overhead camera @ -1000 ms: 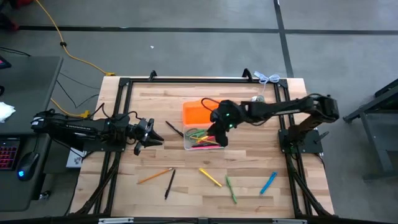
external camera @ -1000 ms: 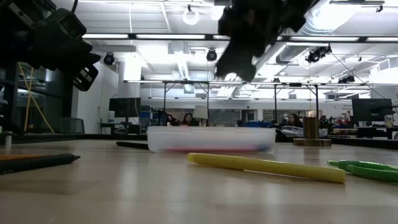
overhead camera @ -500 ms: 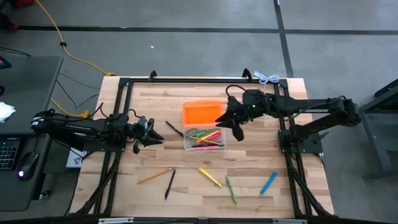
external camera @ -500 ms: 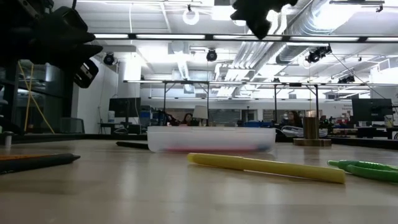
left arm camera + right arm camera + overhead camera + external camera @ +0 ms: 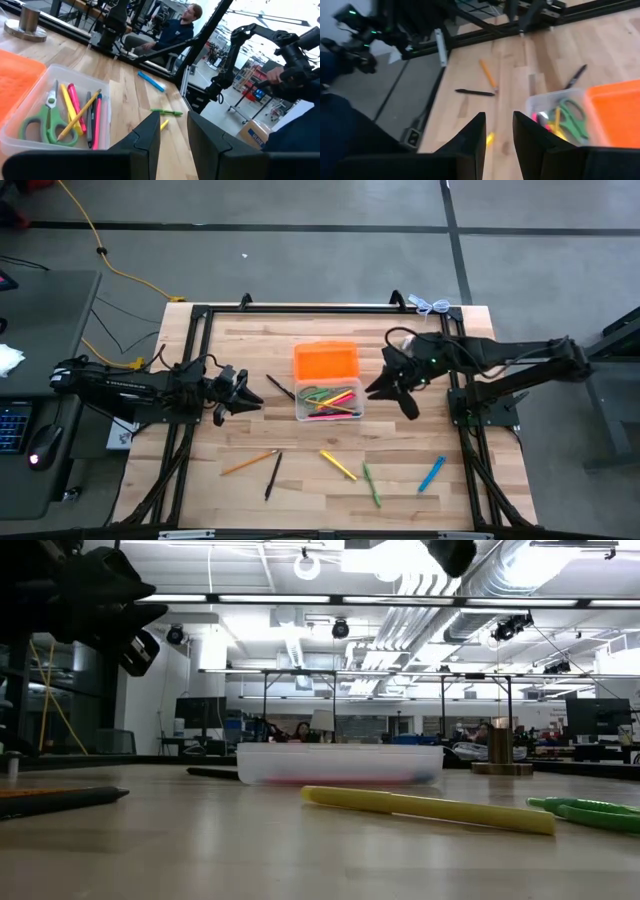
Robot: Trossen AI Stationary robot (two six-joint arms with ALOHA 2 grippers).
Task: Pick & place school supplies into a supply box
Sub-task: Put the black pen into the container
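The right gripper (image 5: pixel 398 393) hangs empty, fingers slightly apart, just right of the clear plastic box (image 5: pixel 329 402); its flat orange lid (image 5: pixel 325 362) lies open.

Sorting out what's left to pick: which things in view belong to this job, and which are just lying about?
Job:
- supply box with orange lid, holding scissors and pens
- loose on the table: orange pencil, two black pens, yellow marker, green pen, blue pen

Lying about:
- metal bell
- yellow cable
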